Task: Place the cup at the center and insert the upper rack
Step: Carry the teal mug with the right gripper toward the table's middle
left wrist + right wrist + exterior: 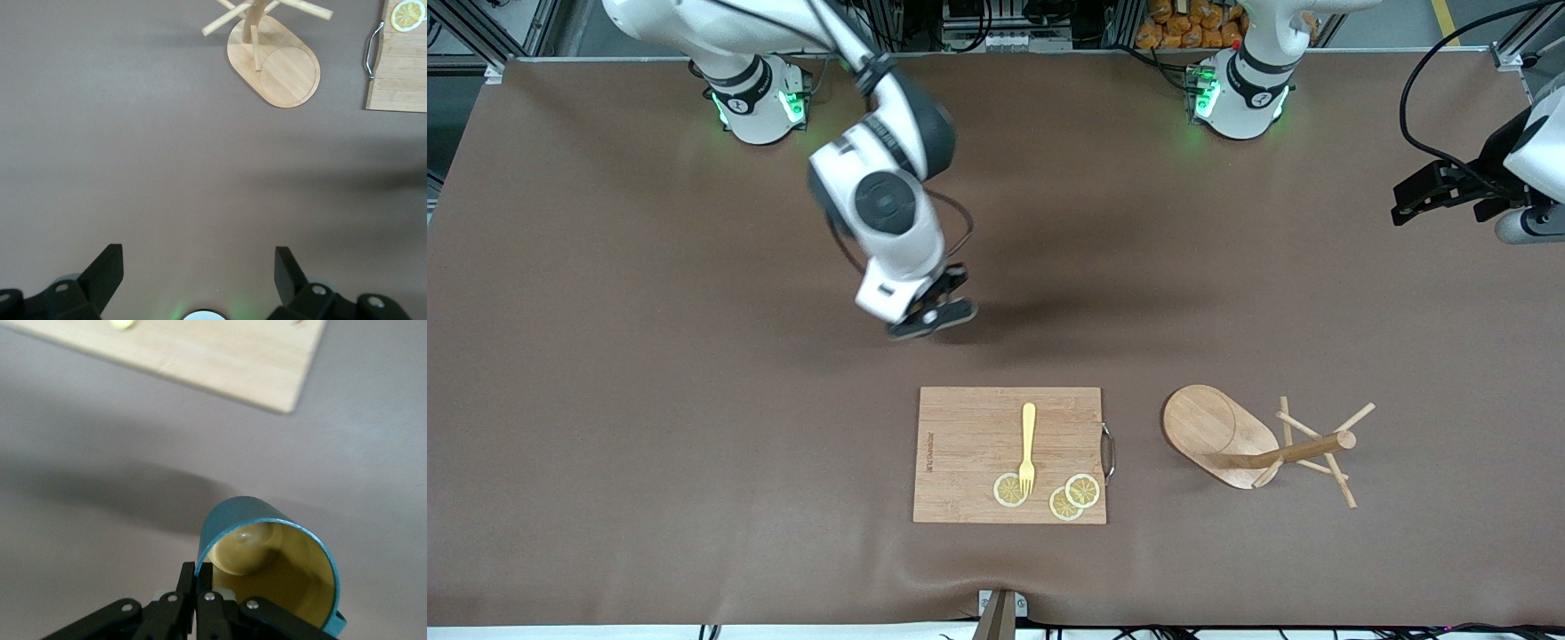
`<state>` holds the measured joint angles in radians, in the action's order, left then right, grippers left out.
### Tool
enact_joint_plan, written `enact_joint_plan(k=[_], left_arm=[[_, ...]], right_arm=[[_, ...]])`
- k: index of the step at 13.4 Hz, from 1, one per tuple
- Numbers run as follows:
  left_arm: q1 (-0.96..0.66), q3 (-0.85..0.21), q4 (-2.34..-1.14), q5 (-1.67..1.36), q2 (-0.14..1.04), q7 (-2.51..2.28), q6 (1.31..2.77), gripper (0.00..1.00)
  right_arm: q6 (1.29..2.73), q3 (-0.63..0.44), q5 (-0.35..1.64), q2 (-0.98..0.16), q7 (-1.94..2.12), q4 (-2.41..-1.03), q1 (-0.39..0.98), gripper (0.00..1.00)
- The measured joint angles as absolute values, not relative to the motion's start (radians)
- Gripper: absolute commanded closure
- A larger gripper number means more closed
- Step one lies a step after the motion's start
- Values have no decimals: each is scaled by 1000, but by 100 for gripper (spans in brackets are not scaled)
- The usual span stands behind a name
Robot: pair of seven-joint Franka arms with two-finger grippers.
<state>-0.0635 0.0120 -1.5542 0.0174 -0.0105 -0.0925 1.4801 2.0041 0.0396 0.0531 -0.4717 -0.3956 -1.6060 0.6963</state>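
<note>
The right gripper (934,313) is raised over bare brown table (649,400), above a spot farther from the front camera than the cutting board (969,427). Its jaws are clamped on the rim of the cup (267,570), one finger outside the teal wall and one inside against the tan-yellow interior. The cup is carried off the table with its opening tilted toward the wrist camera; in the front view the arm hides it. The upper rack (1258,443) stands upright on the table toward the left arm's end, beside the cutting board and apart from it. Its oval base (1209,427) lies flat, and the central post (1303,449) points up with the thin pegs crossing it. On the cutting board lie a yellow fork (1028,444) and three lemon slices (1082,490); the fork's tines rest on one slice. A metal handle (1109,451) is fixed to the board edge that faces the rack. The left gripper (199,270) waits in the air over the table at the left arm's end, with its jaws spread wide and holding nothing.
</note>
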Motion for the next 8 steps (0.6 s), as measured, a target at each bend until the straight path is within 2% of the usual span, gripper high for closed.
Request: enact_joint_plan(k=[5,8], left_arm=[[-52,12,-1554,17,-6,-93,1480,0],[-52,12,-1554,17,-6,-93,1480,0]], right_arm=[[2057,39,54,-494,-608,-1617,930,100],[2068,37,54,-521,-694,-1619,993,100]])
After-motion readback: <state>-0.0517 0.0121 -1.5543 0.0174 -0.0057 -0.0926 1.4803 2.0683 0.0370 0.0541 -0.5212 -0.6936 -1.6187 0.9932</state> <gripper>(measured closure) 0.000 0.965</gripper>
